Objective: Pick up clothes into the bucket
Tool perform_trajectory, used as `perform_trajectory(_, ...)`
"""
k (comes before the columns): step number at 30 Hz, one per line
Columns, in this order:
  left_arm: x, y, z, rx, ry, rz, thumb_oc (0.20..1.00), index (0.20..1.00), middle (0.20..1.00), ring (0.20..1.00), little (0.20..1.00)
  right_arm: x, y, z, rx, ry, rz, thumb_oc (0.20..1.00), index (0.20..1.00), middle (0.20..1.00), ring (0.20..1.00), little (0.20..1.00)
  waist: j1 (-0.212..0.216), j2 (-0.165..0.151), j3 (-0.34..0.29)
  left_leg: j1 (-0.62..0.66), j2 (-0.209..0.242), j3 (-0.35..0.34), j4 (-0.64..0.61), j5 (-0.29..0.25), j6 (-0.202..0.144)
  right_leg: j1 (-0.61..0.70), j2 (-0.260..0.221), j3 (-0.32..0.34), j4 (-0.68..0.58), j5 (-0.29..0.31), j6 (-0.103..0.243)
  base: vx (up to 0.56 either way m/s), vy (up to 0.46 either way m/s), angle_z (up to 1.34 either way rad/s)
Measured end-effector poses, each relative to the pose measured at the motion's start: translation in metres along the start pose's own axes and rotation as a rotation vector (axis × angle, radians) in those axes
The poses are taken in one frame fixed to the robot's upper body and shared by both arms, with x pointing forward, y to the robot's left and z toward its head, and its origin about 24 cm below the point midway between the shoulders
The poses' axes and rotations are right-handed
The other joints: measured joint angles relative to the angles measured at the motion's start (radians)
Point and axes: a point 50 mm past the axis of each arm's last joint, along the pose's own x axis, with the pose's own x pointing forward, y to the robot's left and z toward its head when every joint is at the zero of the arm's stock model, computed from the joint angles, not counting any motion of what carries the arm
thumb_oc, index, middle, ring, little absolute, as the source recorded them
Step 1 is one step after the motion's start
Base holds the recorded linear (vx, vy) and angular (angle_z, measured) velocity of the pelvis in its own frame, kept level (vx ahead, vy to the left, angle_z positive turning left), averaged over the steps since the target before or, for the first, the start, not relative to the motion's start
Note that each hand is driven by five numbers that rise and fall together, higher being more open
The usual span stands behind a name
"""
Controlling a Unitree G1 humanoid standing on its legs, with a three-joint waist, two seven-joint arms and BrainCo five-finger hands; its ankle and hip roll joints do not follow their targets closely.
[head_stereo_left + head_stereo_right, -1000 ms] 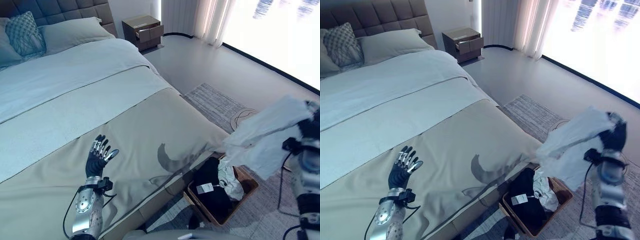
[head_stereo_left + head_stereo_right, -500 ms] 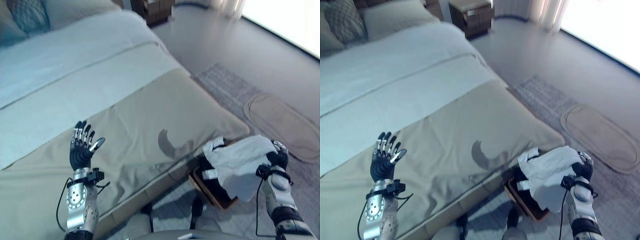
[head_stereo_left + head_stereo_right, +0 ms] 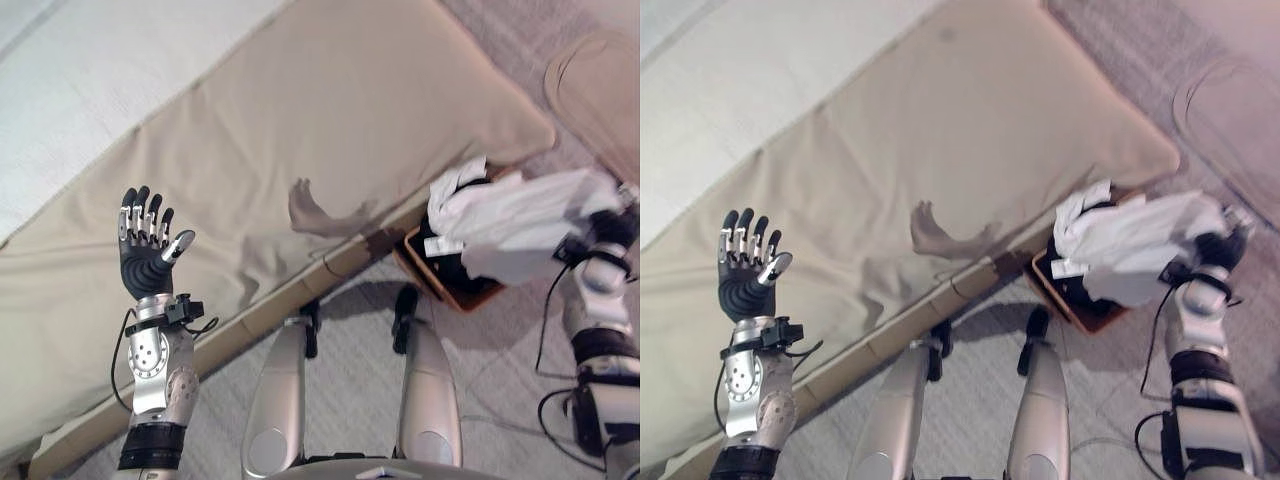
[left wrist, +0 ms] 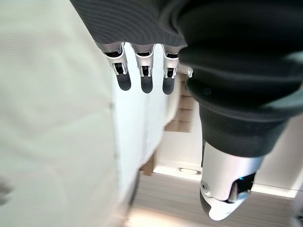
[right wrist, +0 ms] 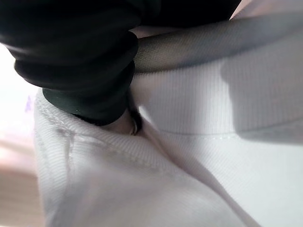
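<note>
My right hand (image 3: 603,238) is shut on a white garment (image 3: 520,225), held bunched just above a brown woven basket (image 3: 455,296) on the floor against the bed's side. The cloth drapes over the basket's far half and hides most of its inside; dark clothes and a white piece (image 3: 1078,215) show at its near edge. In the right wrist view the white ribbed fabric (image 5: 189,156) lies right against the hand's dark cover (image 5: 75,61). My left hand (image 3: 145,255) is raised above the beige bedcover, open, palm toward me, fingers (image 4: 144,75) straight and holding nothing.
The bed with its beige cover (image 3: 300,100) and a white sheet (image 3: 80,60) takes up the upper left. Its wooden base edge (image 3: 270,310) runs diagonally to the basket. A grey rug (image 3: 500,380) covers the floor, with an oval mat (image 3: 600,70) at upper right.
The camera has tipped down toward the floor. My right hand has brought the white garment down from high in the air to just over the basket. The left hand stays raised and open.
</note>
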Motion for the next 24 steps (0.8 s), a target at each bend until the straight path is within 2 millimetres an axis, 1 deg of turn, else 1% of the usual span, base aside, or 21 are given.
perform_trajectory(3,0.000,-0.001,0.001,-0.023,-0.004,0.004,1.000,1.000,1.000,1.000,1.000,0.003,0.001,0.003,0.008,-0.007,-0.018,0.200,0.200,0.200,0.200,0.200,-0.001,0.002,0.003,-0.038,0.006,-0.002,0.024,-0.004,-0.005,-0.045,0.003,0.007,0.035,-0.009,-0.008,-0.08,-0.014,-0.03)
perform_trajectory(5,0.001,-0.003,0.007,-0.028,-0.026,-0.006,1.000,1.000,1.000,1.000,1.000,0.010,-0.002,0.014,0.026,-0.035,-0.048,0.200,0.200,0.200,0.200,0.200,0.000,0.004,0.004,-0.067,0.007,-0.002,0.031,-0.006,-0.008,-0.081,0.002,0.012,0.052,-0.015,-0.009,-0.07,0.003,-0.01)
perform_trajectory(6,0.001,-0.005,0.011,-0.037,-0.039,-0.021,1.000,1.000,1.000,1.000,1.000,0.020,-0.005,0.024,0.043,-0.054,-0.083,0.200,0.200,0.200,0.200,0.200,-0.003,0.010,0.002,-0.106,0.010,0.001,0.051,-0.006,-0.008,-0.121,0.004,0.016,0.071,-0.017,-0.011,0.03,0.012,-0.04)
perform_trajectory(7,0.002,-0.009,0.015,-0.041,-0.050,-0.045,1.000,1.000,1.000,1.000,1.000,0.029,-0.009,0.035,0.057,-0.073,-0.123,0.200,0.200,0.200,0.200,0.200,0.006,0.011,0.002,-0.143,0.010,0.001,0.063,-0.006,-0.009,-0.164,0.003,0.026,0.087,-0.017,-0.009,0.04,0.011,-0.05)
perform_trajectory(8,0.002,-0.011,0.017,-0.043,-0.055,-0.055,1.000,1.000,1.000,1.000,1.000,0.031,-0.010,0.040,0.062,-0.087,-0.135,0.200,0.200,0.200,0.200,0.200,0.005,0.012,0.002,-0.161,0.010,0.005,0.075,-0.006,-0.007,-0.183,0.002,0.030,0.098,-0.018,-0.011,0.04,0.002,-0.07)
perform_trajectory(9,0.002,-0.012,0.018,-0.052,-0.060,-0.058,1.000,1.000,1.000,1.000,1.000,0.035,-0.008,0.048,0.075,-0.104,-0.144,0.200,0.200,0.200,0.200,0.200,0.010,0.013,0.003,-0.187,0.014,0.003,0.093,-0.013,-0.014,-0.213,0.005,0.039,0.116,-0.023,-0.014,-0.02,-0.001,-0.08)
perform_trajectory(10,0.002,-0.012,0.018,-0.056,-0.058,-0.060,1.000,1.000,1.000,1.000,1.000,0.037,-0.006,0.051,0.080,-0.108,-0.146,0.200,0.200,0.200,0.200,0.200,0.016,0.014,0.003,-0.199,0.016,0.004,0.103,-0.014,-0.014,-0.228,0.007,0.042,0.124,-0.024,-0.015,-0.04,0.009,-0.14)
perform_trajectory(12,0.002,-0.017,0.019,-0.086,-0.066,-0.071,1.000,1.000,1.000,1.000,1.000,0.044,-0.006,0.058,0.050,-0.117,-0.149,0.200,0.200,0.200,0.200,0.200,0.024,0.026,0.005,-0.247,0.019,0.005,0.148,-0.031,-0.013,-0.277,0.008,0.052,0.162,-0.033,-0.022,-0.02,0.011,-0.07)
perform_trajectory(15,0.002,-0.019,0.021,-0.094,-0.078,-0.074,1.000,1.000,1.000,1.000,1.000,0.045,-0.001,0.060,0.042,-0.118,-0.136,0.200,0.200,0.200,0.200,0.200,0.027,0.036,0.004,-0.292,0.017,0.011,0.171,-0.038,-0.013,-0.327,0.006,0.065,0.190,-0.040,-0.025,0.00,0.000,0.00)
perform_trajectory(17,0.001,-0.023,0.019,-0.104,-0.070,-0.082,1.000,1.000,1.000,1.000,1.000,0.045,0.001,0.056,0.023,-0.099,-0.131,0.200,0.200,0.200,0.200,0.200,0.027,0.046,0.004,-0.309,0.016,0.017,0.192,-0.047,-0.007,-0.347,0.004,0.071,0.209,-0.047,-0.028,0.00,0.016,0.01)
perform_trajectory(18,0.002,-0.025,0.019,-0.108,-0.073,-0.086,1.000,1.000,1.000,1.000,1.000,0.044,0.004,0.051,-0.003,-0.079,-0.119,0.200,0.200,0.200,0.200,0.200,0.027,0.050,0.006,-0.316,0.015,0.024,0.205,-0.054,-0.006,-0.359,0.002,0.079,0.227,-0.053,-0.029,0.00,0.000,0.00)
perform_trajectory(21,0.002,-0.028,0.023,-0.118,-0.094,-0.099,1.000,1.000,1.000,1.000,1.000,0.043,0.018,0.047,-0.071,-0.064,-0.063,0.200,0.200,0.200,0.200,0.200,0.030,0.058,0.002,-0.342,0.012,0.032,0.231,-0.068,-0.005,-0.392,0.003,0.094,0.252,-0.061,-0.027,0.00,0.005,-0.03)
perform_trajectory(24,0.007,-0.036,0.033,-0.140,-0.144,-0.128,1.000,1.000,1.000,1.000,1.000,0.041,0.029,0.044,-0.119,-0.050,-0.021,0.200,0.200,0.200,0.200,0.200,0.039,0.063,0.002,-0.380,0.006,0.031,0.256,-0.072,-0.004,-0.433,0.001,0.101,0.286,-0.070,-0.036,0.01,-0.007,0.05)
